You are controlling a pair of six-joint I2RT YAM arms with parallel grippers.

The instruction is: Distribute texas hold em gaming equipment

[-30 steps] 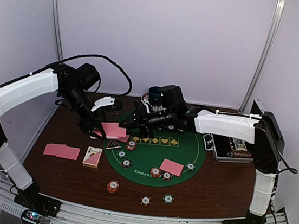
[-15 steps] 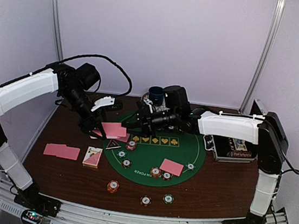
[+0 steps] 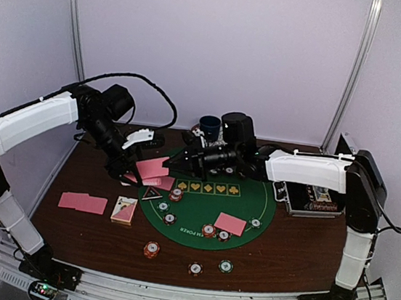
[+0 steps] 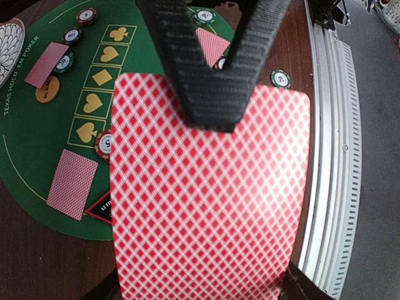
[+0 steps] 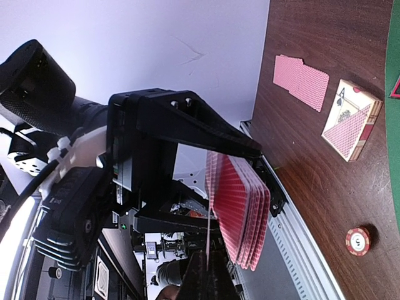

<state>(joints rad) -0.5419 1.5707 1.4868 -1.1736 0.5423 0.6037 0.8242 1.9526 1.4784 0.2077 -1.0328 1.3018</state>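
Left pincer (image 3: 127,173) and right pincer (image 3: 175,163) meet on one fanned deck (image 4: 206,212), above the table's (image 3: 283,248) left half.
At the left, two pink-backed cards (image 3: 83,202) lie flat on the wood, a card box (image 3: 124,210) just right of them. Above these the left pincer clamps the deck (pink backs up), and the right pincer, closed to a thin pinch, nips the edge of one card (image 5: 208,240) of that fan. Further right, another card (image 3: 230,224) rests on the green mat (image 3: 254,193) among chips (image 3: 209,231).
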